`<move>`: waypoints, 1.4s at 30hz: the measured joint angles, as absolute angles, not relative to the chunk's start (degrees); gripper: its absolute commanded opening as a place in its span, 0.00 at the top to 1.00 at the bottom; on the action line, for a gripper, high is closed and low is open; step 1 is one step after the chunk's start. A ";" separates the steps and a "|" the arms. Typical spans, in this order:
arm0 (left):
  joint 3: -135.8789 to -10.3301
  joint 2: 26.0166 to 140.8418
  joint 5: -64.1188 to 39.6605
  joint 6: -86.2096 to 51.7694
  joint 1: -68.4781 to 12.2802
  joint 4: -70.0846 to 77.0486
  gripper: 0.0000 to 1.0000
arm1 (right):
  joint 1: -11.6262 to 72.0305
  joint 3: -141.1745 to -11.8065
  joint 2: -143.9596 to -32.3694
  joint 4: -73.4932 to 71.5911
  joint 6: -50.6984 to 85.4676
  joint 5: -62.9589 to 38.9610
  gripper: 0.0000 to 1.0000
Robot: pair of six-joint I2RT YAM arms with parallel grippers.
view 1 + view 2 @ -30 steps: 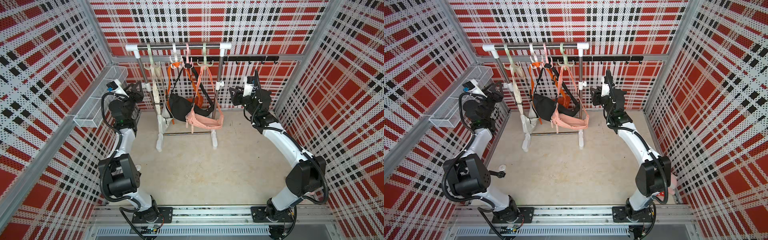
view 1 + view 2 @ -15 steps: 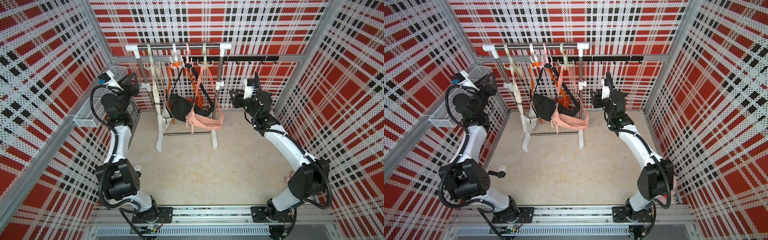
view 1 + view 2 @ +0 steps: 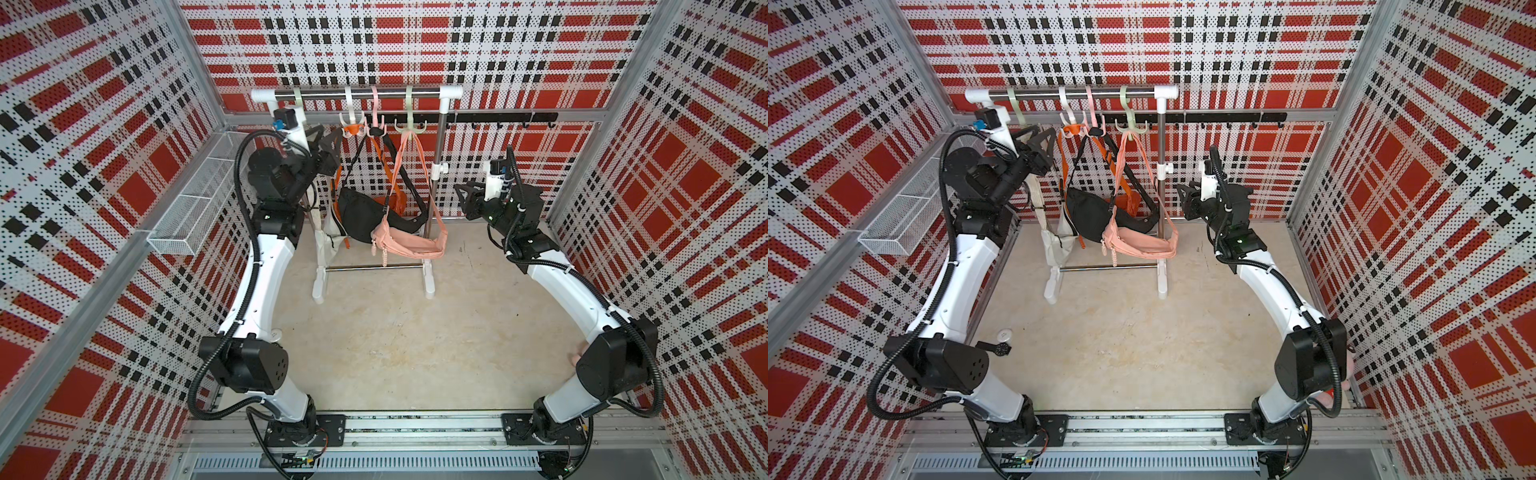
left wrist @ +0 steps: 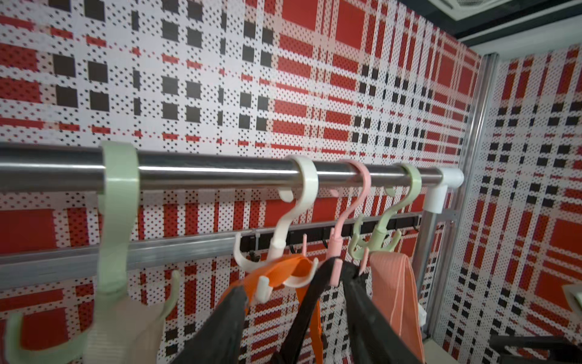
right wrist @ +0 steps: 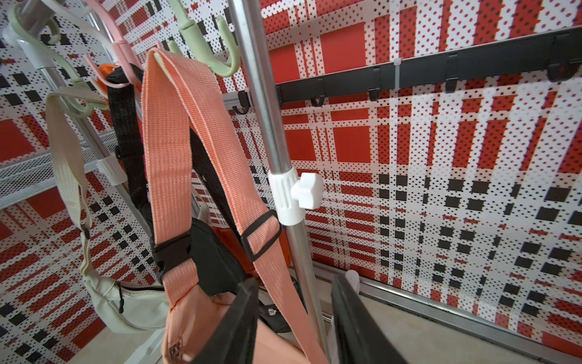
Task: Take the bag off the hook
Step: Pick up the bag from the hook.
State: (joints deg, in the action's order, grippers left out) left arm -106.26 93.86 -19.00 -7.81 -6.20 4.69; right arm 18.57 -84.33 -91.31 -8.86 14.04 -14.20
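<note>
Left fingers [image 3: 1042, 136] rose beside the rail [image 3: 361, 94]; beige floor [image 3: 395, 340], plaid pegboard walls [image 3: 415, 41].

White curved arm links [image 3: 266, 286], black joint housings [image 3: 253, 365], black corrugated cables [image 3: 237, 170] looping outside.

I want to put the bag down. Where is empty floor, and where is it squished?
The floor in front of the rack, between the left arm and right arm, is bare. So is the strip between the rack and the right gripper. Under the rail it is crowded: the black bag, pink bag and cream bag hang bunched together.
</note>
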 measured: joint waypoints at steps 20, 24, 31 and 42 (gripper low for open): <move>-104.40 104.86 -17.91 6.48 -18.41 -3.22 0.41 | 20.97 -83.07 -104.12 -20.56 5.39 -15.59 0.54; -104.40 106.00 -17.56 6.81 -18.31 -3.29 0.44 | 21.15 -83.66 -106.04 -22.57 4.91 -15.90 0.53; -104.40 106.10 -17.67 6.92 -18.06 -3.07 0.58 | 21.69 -84.73 -108.97 -23.97 4.80 -16.62 0.75; -104.40 106.10 -20.01 4.89 -16.78 -1.98 0.85 | 21.87 -84.62 -109.38 -26.28 4.89 -15.42 1.00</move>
State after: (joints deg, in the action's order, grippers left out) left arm -104.40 106.10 -20.01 4.89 -16.78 -1.98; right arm 21.87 -84.62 -109.38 -26.28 4.89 -15.42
